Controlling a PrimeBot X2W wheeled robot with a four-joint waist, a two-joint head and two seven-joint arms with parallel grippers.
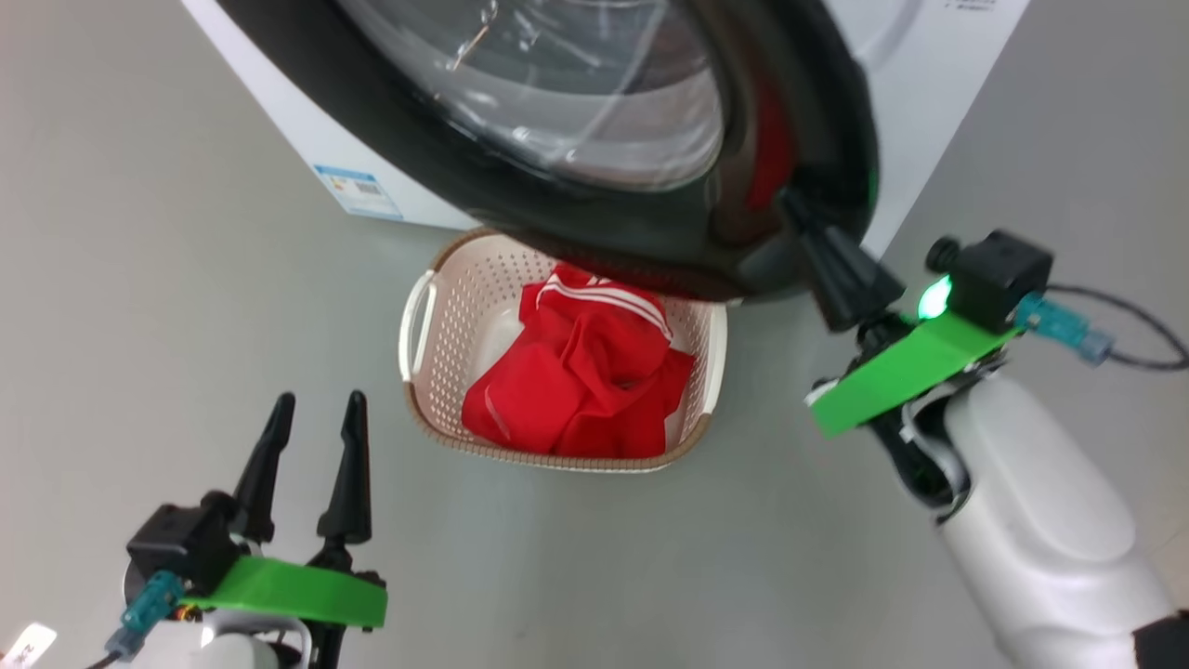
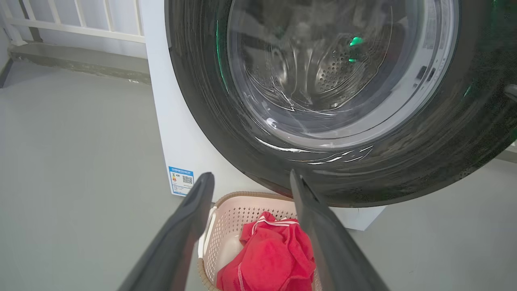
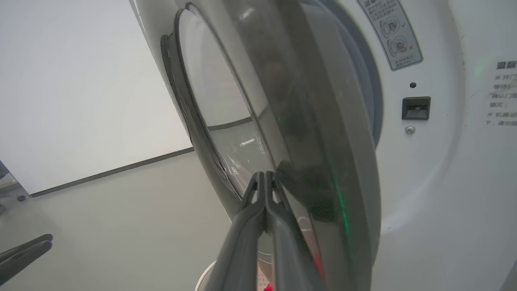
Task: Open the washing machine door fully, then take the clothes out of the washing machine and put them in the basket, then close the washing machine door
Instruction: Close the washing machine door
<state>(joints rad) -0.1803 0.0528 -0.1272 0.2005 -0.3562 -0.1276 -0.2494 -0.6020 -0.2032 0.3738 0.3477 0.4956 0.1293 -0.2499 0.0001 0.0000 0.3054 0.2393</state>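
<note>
Under the washing machine door, the basket is partly hidden; left jaws wide, right jaws closed.

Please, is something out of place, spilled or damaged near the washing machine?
Nothing is spilled or damaged. The clothes that show lie inside the basket, none on the floor. One thing only: the basket stands partly under the black rim of the washing machine door, which is not shut.

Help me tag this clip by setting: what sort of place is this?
Probably a laundry area or test room: a white front-loading washing machine on bare grey floor, a basket of red clothes before it, a white railing beyond.
</note>
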